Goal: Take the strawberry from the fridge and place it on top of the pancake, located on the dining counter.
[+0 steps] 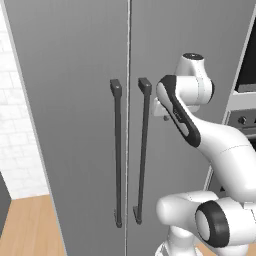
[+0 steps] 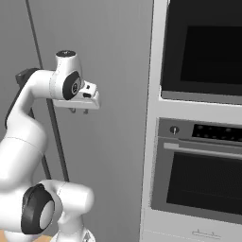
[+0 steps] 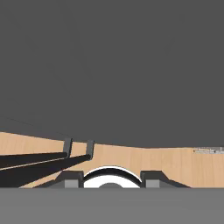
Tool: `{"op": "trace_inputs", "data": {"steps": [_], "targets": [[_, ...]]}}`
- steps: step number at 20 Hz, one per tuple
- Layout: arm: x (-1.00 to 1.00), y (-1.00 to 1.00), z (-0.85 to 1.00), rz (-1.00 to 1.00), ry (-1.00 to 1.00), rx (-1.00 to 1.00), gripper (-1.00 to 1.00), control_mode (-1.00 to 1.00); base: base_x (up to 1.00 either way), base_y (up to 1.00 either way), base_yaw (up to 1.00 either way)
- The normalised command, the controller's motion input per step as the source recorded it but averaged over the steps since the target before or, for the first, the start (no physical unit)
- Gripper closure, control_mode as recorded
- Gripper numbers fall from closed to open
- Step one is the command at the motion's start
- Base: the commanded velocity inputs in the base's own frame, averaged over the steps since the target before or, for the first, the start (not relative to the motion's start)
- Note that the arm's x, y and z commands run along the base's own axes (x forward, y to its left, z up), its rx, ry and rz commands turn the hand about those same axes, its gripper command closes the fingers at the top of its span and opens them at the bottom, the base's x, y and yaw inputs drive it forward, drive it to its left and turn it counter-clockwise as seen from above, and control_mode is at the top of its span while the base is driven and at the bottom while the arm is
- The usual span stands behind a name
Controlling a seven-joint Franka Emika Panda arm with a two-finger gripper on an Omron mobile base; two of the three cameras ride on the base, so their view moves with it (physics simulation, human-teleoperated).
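Grey kitchen wall: one fridge (image 1: 75, 125), both doors shut, two dark bar handles, left (image 1: 117, 150) and right (image 1: 143, 150); wall oven (image 2: 198, 170) beside it. Your gripper (image 2: 79, 111) hangs by the right door, touching nothing, fingers slightly apart and empty. Strawberry presumably inside. You should square the fingers to one handle before closing and pulling.

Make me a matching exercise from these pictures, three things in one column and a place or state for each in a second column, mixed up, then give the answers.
Things:
1. fridge doors
2. wall oven
3. gripper

Place or state:
A. hanging in front of the right-hand door, beside its handle
B. both shut, dark bar handles side by side
C. right of the fridge, in a pale column

Pairs: 1-B, 2-C, 3-A
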Motion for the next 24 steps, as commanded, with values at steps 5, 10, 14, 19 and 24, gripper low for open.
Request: {"op": "trace_inputs", "data": {"steps": [5,10,14,19,24], "targets": [[0.00,0.00,0.00,0.00,0.00,0.00,-1.00,1.00,0.00,0.00,0.00],[0.00,0.00,0.00,0.00,0.00,0.00,-1.00,1.00,-0.71,0.33,0.00],[0.00,0.00,0.00,0.00,0.00,0.00,-1.00,1.00,-0.70,0.57,0.00],[0.00,0.00,0.00,0.00,0.00,0.00,-1.00,1.00,-0.10,0.15,0.00],[0.00,0.00,0.00,0.00,0.00,0.00,-1.00,1.00,0.01,0.17,0.00]]}}
